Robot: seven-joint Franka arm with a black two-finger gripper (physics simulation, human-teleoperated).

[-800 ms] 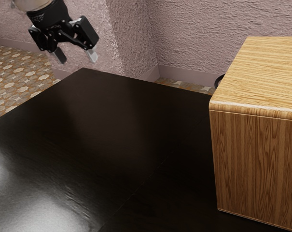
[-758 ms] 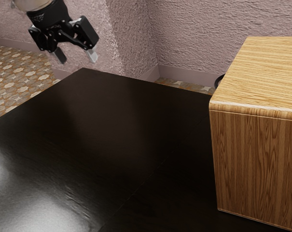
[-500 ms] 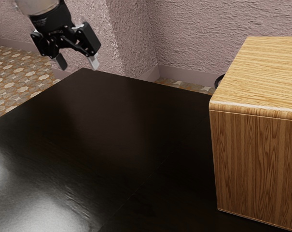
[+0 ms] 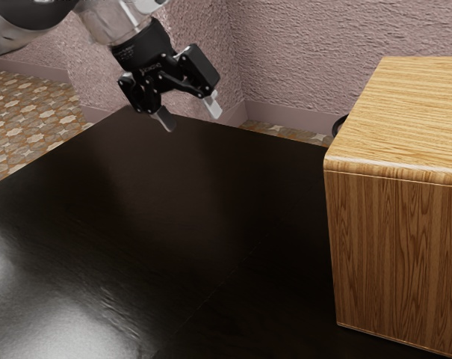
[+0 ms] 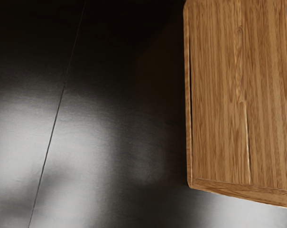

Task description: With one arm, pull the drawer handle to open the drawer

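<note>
Since the arm swung rightward across the exterior view in the last half-second, the holdings stand thus.

Table point(image 4: 136, 247): dark, glossy, the largest item. The wrist view adds a thin seam point(image 5: 62, 95) running across its top.

Cabinet point(image 4: 394, 224): wood-grain box at the exterior view's right, resting on the table. The exterior view gives one plain side and the top; the wrist view gives its top point(image 5: 233, 95) from above.

Gripper point(image 4: 190, 114): now lower and nearer the cabinet, over the table's far edge, still well apart from it. Fingers spread wide, nothing between them. Judged: approach only, no pull begun.

Drawer handle: not identifiable on any visible face. A small dark shape point(image 4: 341, 120) peeks out at the cabinet's far corner; whether it is the handle cannot be told.
</note>
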